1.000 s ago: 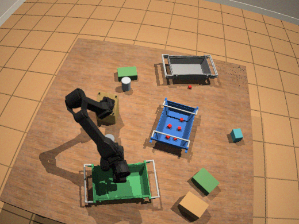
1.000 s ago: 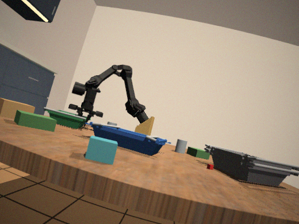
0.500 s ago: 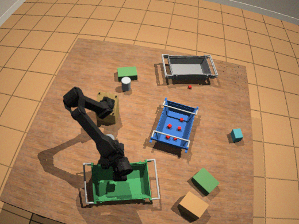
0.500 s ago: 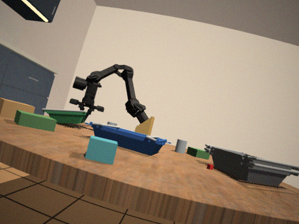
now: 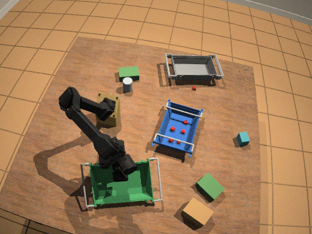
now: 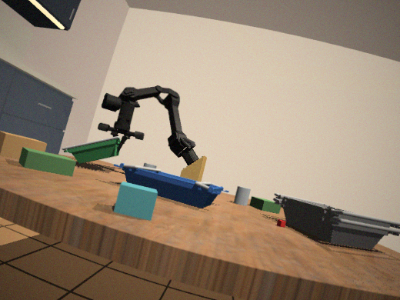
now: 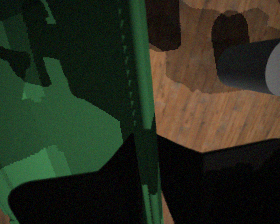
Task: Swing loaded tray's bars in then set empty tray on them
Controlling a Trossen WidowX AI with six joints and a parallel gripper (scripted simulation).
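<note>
The loaded blue tray (image 5: 162, 125) (image 6: 169, 188) stands mid-table with several small red blocks (image 5: 173, 129) inside. Its two white wire bars (image 5: 183, 110) (image 5: 174, 141) lie across its top, one near each end. The empty green tray (image 5: 126, 191) (image 6: 92, 151) (image 7: 75, 125) hangs a little above the table near the front left, slightly tilted, with its own bars out over its ends. My gripper (image 5: 120, 176) (image 6: 122, 139) (image 7: 140, 137) is shut on the green tray's back wall, and the dark fingers clamp the rim in the wrist view.
An empty grey tray (image 5: 191, 56) (image 6: 327, 222) stands at the back with a loose red block (image 5: 194, 88) (image 6: 281, 222) before it. A green box (image 5: 128, 72), a grey cylinder (image 5: 127, 84), a teal cube (image 5: 243, 138) (image 6: 135, 201), another green box (image 5: 210, 186) and an orange box (image 5: 198, 211) lie around.
</note>
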